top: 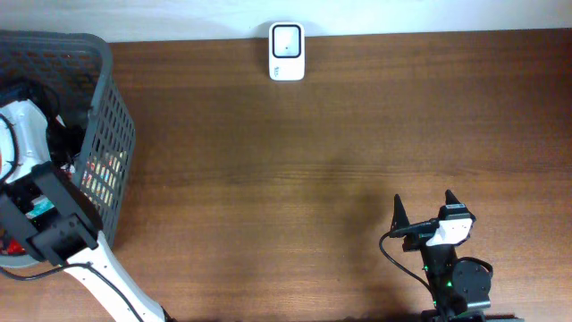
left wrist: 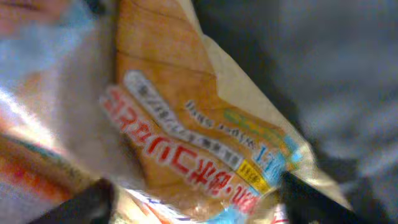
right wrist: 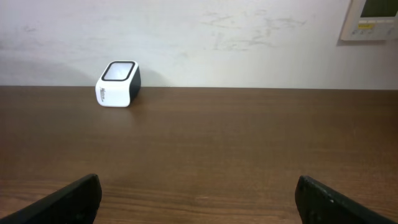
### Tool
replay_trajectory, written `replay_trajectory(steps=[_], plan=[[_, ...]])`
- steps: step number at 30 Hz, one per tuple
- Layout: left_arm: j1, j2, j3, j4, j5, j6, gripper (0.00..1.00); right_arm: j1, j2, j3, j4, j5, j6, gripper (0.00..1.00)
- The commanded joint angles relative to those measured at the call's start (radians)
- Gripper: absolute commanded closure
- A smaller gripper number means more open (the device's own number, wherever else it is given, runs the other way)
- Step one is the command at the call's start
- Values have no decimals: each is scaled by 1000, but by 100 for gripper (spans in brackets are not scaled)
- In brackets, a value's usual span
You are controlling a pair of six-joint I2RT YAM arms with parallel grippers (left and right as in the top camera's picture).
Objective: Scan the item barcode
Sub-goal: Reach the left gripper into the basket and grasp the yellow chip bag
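Observation:
An orange snack packet (left wrist: 186, 124) with red Japanese lettering fills the blurred left wrist view. My left gripper (left wrist: 194, 185) is down inside the grey basket (top: 112, 116), its dark fingers wide apart on either side of the packet's lower part; open, and I cannot tell whether they touch it. No barcode shows on the packet. The white barcode scanner (top: 287, 52) stands at the table's far edge, also visible as the white scanner (right wrist: 118, 83) against the wall. My right gripper (top: 424, 200) is open and empty well above the table near the front right.
The grey mesh basket stands at the table's left end with more coloured packets (top: 103, 174) visible through its wall. A white wall (right wrist: 217, 37) runs behind the table's far edge. Brown wooden tabletop (top: 313, 161) lies between basket, scanner and right arm.

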Motion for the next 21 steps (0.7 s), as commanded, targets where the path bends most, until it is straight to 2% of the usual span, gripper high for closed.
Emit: replay_trajectory(steps=[1,4,5,6,9,12,16,21], plan=[[2,38,-39,0,-29,-8,52,6,-6,-7,-4,5,7,1],[2,38,-39,-4,-29,-8,69,6,-6,-7,-4,5,7,2],[2,38,-39,-4,-29,-8,78,6,-6,-7,-5,5,7,2],[2,38,-39,-8,-29,-8,100,6,-6,-7,-4,5,7,2],[3,36,-19,-21,-21,-8,100,6,-6,-7,-4,5,7,2],[3,34,121,-92,60,-8,100,6,-6,-7,-5,5,7,1],[3,19,571,-235,189,-7,100,6,-6,-7,-4,5,7,2],[1,3,1123,-375,196,-8,100,6,-6,-7,-4,5,7,2]])
